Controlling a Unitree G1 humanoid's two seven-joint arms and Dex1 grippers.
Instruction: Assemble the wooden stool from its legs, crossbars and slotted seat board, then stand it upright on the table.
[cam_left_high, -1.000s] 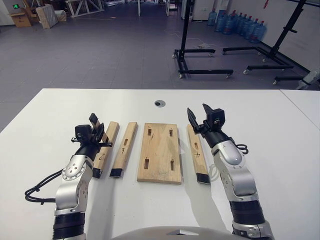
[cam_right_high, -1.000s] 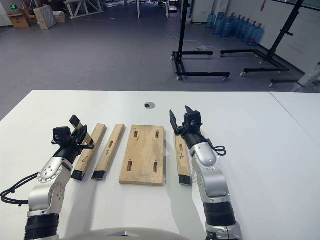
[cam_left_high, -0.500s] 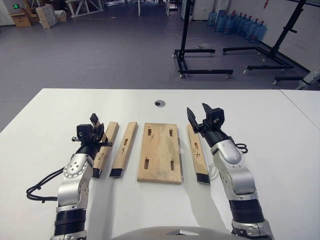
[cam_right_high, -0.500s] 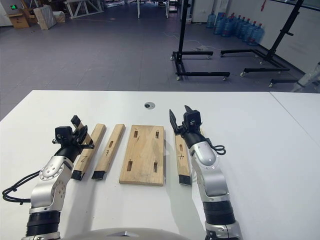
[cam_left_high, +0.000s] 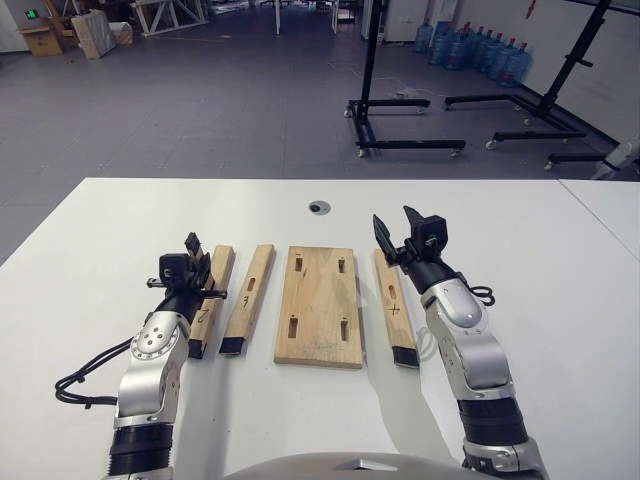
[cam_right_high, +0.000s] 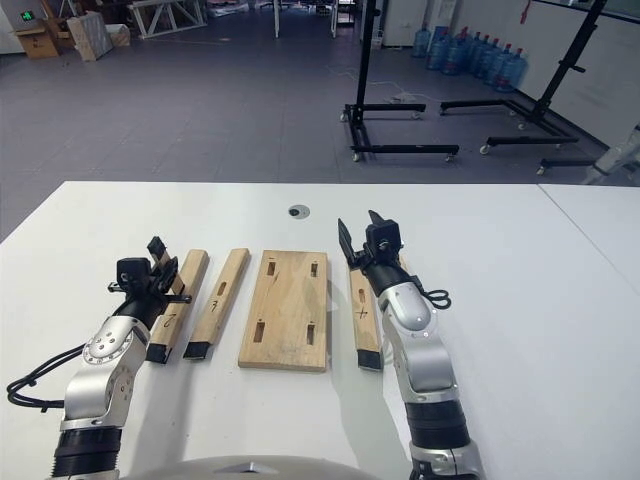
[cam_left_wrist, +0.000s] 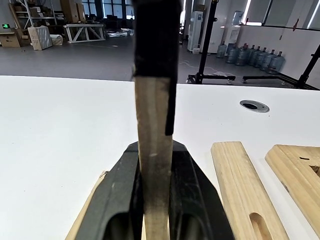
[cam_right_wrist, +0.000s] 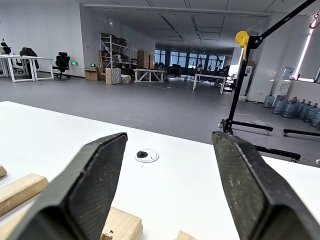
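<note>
Assembly is judged barely begun. The slotted seat board (cam_left_high: 320, 305) is laid flat on the desk (cam_left_high: 520, 230) between loose legs (cam_left_high: 248, 298). A wooden strip (cam_left_wrist: 152, 150) is clamped edge-on in the left end effector (cam_left_high: 190, 268). The right end effector (cam_left_high: 393, 226) is held spread above the right-hand leg (cam_left_high: 395, 310), which is probably to be grasped next.

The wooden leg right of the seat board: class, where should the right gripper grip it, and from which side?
Probably from above, across the narrow width of the wooden leg, near its far end: it lies flat with long sides free, and the right gripper hovers open there.
</note>
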